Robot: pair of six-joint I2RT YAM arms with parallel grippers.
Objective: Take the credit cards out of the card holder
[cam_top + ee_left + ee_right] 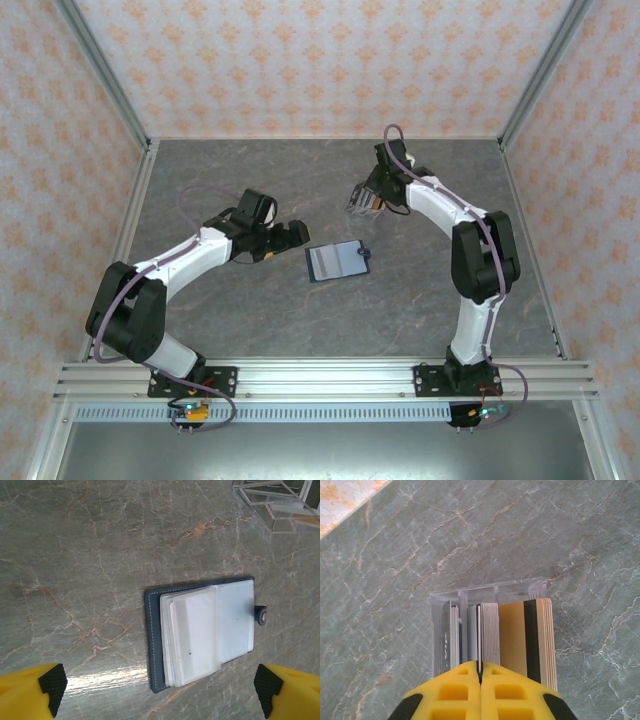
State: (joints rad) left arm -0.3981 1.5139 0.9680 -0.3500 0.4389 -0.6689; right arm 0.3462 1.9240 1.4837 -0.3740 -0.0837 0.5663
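On table (250,180), card holder (338,261) open, edges free, left hand (159,682) spread, right hand (480,677) pinching card (478,630)

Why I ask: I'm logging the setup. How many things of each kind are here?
Card holder: 1
Clear card rack: 1
Card stacks in the rack: 3
End effectors: 2, left end effector open, right end effector shut on a dark-edged card at the middle stack
Total: 7
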